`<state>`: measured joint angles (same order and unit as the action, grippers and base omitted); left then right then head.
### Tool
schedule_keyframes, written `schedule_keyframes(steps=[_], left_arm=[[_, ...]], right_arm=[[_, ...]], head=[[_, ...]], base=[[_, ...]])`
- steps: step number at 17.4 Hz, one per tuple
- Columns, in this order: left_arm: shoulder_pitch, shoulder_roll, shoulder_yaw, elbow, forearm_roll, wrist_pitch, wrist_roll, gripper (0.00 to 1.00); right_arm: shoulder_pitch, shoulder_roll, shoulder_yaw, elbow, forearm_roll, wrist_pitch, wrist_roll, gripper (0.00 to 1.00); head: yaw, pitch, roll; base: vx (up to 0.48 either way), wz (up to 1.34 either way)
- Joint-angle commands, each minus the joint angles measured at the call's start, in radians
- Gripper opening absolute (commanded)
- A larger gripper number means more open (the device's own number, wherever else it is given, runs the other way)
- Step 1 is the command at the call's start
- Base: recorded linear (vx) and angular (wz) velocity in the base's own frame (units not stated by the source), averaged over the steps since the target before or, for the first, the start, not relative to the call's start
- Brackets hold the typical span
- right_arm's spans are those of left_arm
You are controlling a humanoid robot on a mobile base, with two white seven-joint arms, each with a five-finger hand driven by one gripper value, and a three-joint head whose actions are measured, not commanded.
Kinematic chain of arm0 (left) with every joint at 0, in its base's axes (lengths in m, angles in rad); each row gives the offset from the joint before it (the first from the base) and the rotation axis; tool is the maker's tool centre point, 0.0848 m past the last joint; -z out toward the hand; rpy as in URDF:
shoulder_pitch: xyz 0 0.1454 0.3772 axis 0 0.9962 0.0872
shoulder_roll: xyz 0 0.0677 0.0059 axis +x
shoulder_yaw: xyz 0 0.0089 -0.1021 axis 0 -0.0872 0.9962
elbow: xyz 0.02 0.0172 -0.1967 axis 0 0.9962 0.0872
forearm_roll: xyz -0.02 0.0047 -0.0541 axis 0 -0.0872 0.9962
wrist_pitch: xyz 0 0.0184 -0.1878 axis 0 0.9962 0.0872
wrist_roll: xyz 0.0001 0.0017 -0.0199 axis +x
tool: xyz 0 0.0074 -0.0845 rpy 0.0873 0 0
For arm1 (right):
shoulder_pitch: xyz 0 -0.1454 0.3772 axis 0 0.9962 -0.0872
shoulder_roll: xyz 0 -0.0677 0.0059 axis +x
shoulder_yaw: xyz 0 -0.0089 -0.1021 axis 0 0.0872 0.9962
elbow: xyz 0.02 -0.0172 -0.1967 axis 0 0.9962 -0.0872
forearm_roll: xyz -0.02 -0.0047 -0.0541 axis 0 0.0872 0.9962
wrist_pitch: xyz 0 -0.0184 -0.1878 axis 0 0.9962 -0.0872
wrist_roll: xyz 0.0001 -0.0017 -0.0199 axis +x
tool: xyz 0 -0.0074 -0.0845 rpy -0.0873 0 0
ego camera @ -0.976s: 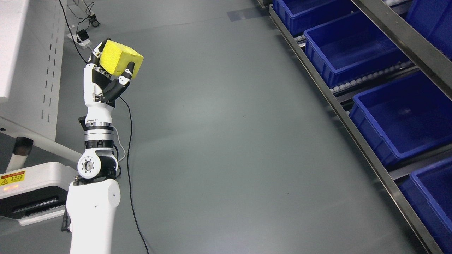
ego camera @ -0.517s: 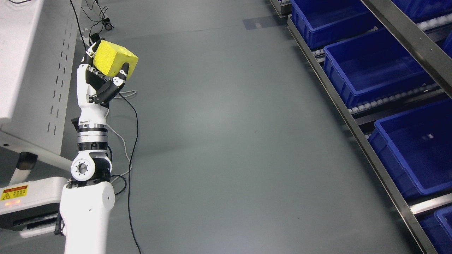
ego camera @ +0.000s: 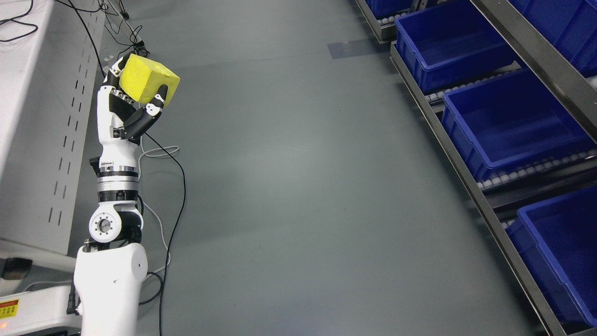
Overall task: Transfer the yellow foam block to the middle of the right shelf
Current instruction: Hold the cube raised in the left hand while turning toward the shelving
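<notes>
Camera has swung; left robot hand [ego camera: 125,111] grasps one yellow foam block [ego camera: 148,84], five blue bins [ego camera: 508,125] rightward.

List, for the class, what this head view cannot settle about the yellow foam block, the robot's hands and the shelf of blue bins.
- Yellow foam block: its underside and back, covered by the left hand gripping it.
- Right hand: out of frame entirely.
- Shelf: cut off by the right and top edges, so its levels cannot be counted.
- Nearest blue bin: cropped at the right and bottom edges.
</notes>
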<state>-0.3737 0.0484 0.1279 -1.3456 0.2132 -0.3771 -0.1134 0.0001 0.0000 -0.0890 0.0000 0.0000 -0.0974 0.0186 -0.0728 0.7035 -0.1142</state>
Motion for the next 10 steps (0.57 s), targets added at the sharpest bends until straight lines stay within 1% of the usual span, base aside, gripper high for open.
schedule_keyframes(steps=[1, 10], left_arm=[[0.002, 0.007, 0.004, -0.014, -0.002, 0.0, 0.0, 0.44], [-0.004, 0.007, 0.001, -0.014, -0.002, 0.0, 0.0, 0.44]], right_arm=[[-0.003, -0.017, 0.0, -0.017, 0.0, 0.001, 0.0, 1.0], [-0.002, -0.017, 0.0, -0.017, 0.0, 0.001, 0.0, 1.0]], head=[[0.0, 0.0, 0.0], [0.0, 0.0, 0.0]], base=[[0.38, 0.07], [0.391, 0.16]])
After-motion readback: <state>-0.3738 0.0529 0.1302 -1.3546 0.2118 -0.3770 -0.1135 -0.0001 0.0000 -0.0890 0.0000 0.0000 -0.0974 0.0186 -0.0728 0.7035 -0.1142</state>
